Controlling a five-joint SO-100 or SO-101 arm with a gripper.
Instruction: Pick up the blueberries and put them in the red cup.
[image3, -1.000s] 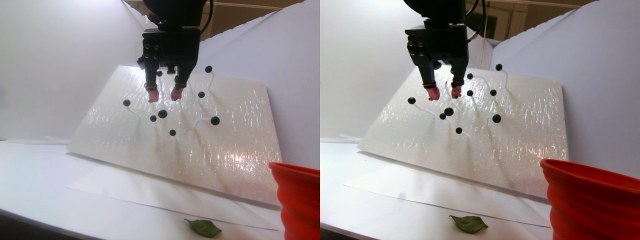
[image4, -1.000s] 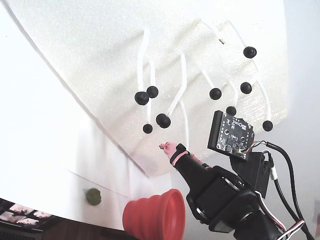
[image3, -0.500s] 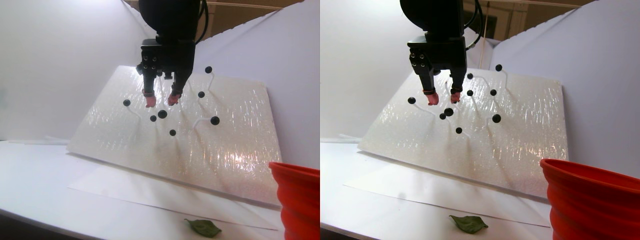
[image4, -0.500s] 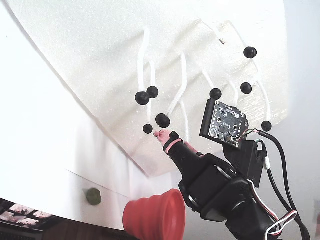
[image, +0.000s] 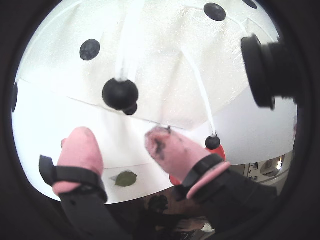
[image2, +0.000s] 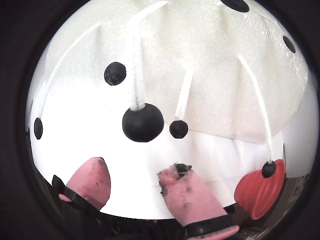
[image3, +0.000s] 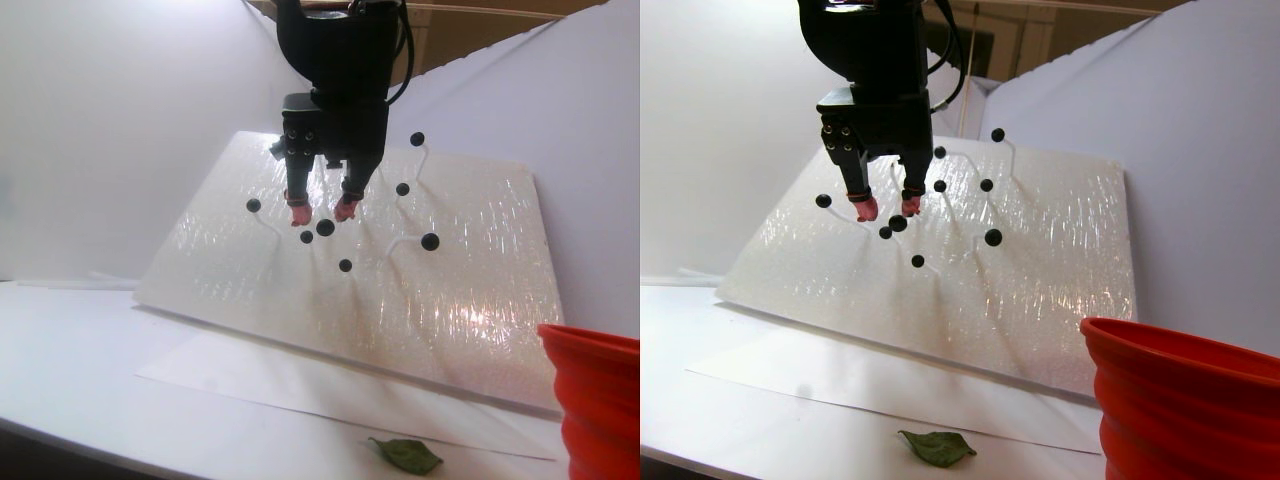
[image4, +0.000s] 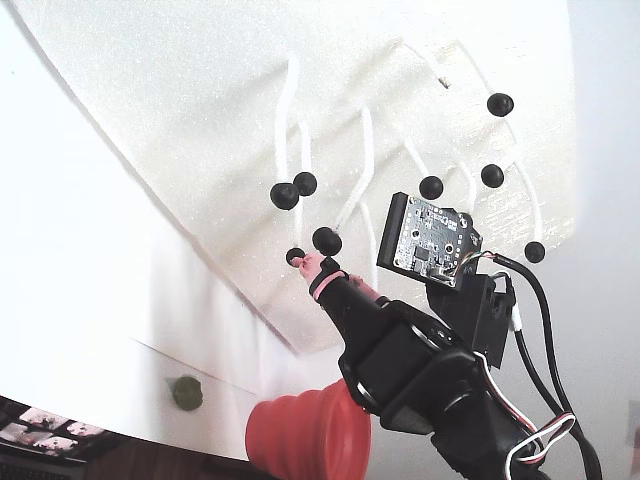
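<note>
Your jaws (image3: 320, 211) are standing open with nothing between them; two pink-capped fingers (image2: 189, 199) are showing in both wrist views, the gap empty. You're hovering them just above a big blueberry (image2: 143, 122) on a white stalk, not touching it. A smaller berry (image2: 178, 129) is sitting just beside it to the right in a wrist view.

The blueberries (image3: 325, 228) are all sticking out on white stalks from a tilted white foam board (image3: 450, 260) leaning on the back wall. Count: you're seeing seven in the left half of the stereo pair view and eight in the fixed view, where the arm (image4: 420, 370) is possibly covering more; one sits right at the fingertip there, so contact is hard to judge.

One red cup (image3: 592, 400) is standing on the tabletop (image3: 80, 370), well apart from the jaws, cut off by the picture edge in both stereo halves. In the fixed view the arm is hiding part of its rim. One green leaf (image3: 406, 456) is lying on the tabletop near the cup. In the wrist views the fisheye rim is clipping several berries, and the cup is partly showing behind a finger in one and in plain view beside it in the other.
</note>
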